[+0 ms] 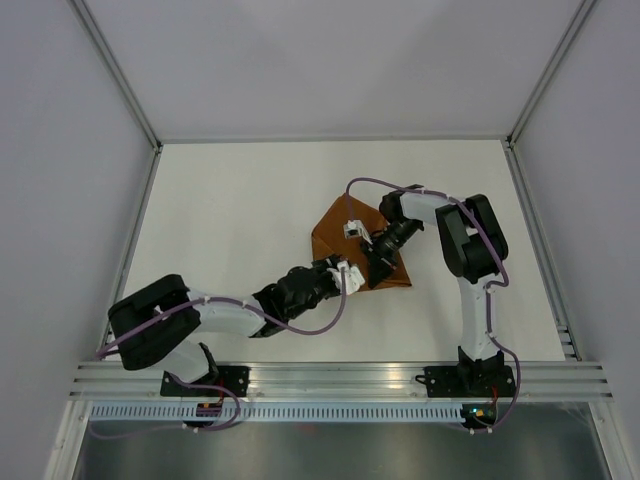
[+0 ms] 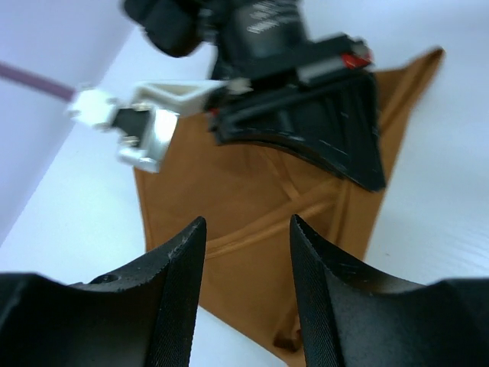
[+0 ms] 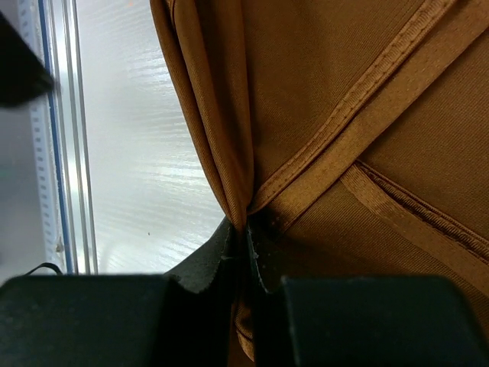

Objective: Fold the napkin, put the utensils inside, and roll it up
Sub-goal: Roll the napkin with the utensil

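Left gripper [image 2: 248, 229], lower centre of its wrist view: black jaws stand apart with nothing between them. It is poised above the cloth, inside its near edge.

Below it lies the large rust-orange, slightly shiny cloth napkin [image 1: 330, 238], right of centre in the overhead view on the white table top [image 1: 230, 220]. It is spread in a rough five-sided shape. Hemmed borders cross one another on its upper face, so one layer is turned over another. Creases are soft and the outline is uneven.

Right gripper [image 3: 246, 229], lower centre of its wrist view: jaws are together, pinching a bunched fold of the napkin's edge, which rises from the pinch in pleats.

Assessment: the fold is in hand but not finished, as the layers are not laid flat or squared. The teal-handled table knife is not visible in any view, so its whereabouts cannot be stated. Placing it inside and rolling the cloth appear to be outstanding.
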### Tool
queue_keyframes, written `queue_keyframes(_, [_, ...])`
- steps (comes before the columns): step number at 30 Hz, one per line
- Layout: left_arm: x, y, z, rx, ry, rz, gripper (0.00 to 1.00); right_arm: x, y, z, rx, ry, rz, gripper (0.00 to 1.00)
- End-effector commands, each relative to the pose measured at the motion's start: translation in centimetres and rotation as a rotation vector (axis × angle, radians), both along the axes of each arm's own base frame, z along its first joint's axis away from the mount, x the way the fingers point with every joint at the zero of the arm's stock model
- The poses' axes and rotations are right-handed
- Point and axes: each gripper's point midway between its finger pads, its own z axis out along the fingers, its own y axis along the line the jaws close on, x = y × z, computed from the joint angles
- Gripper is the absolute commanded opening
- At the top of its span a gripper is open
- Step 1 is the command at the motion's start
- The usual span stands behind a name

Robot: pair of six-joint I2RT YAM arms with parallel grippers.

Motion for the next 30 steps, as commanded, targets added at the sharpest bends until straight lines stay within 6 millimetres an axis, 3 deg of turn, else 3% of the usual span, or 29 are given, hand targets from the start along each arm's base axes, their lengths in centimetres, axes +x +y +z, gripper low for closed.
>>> queue_keyframes(1, [-0.9, -1.9, -1.0, 0.183, -0.128, -0.069, 0.53, 0.3, -0.9, -1.9, -0.049, -0.003, 0.029, 0.16])
queue_keyframes(7, [-3.2, -3.8, -3.4, 0.291, -0.139, -0.159, 0.55, 0.5, -1.1, -2.4, -0.062, 0.043, 0.019, 0.16])
queue_keyframes(12, [-3.6, -4.7, -4.5, 0.360, -0.178, -0.214, 0.60, 0.5, -1.2, -2.8, -0.080, 0.082, 0.017, 0.16])
queue_keyframes(22, [-3.5, -5.9, -7.6, 0.471, -0.181, -0.277, 0.61, 0.5, -1.3, -3.5, -0.110, 0.170, 0.015, 0.15])
queue_keyframes(30, [-3.2, -5.3, -9.6, 0.531, -0.147, -0.287, 0.62, 0.4, -1.2, -3.4, -0.105, 0.202, 0.027, 0.15])
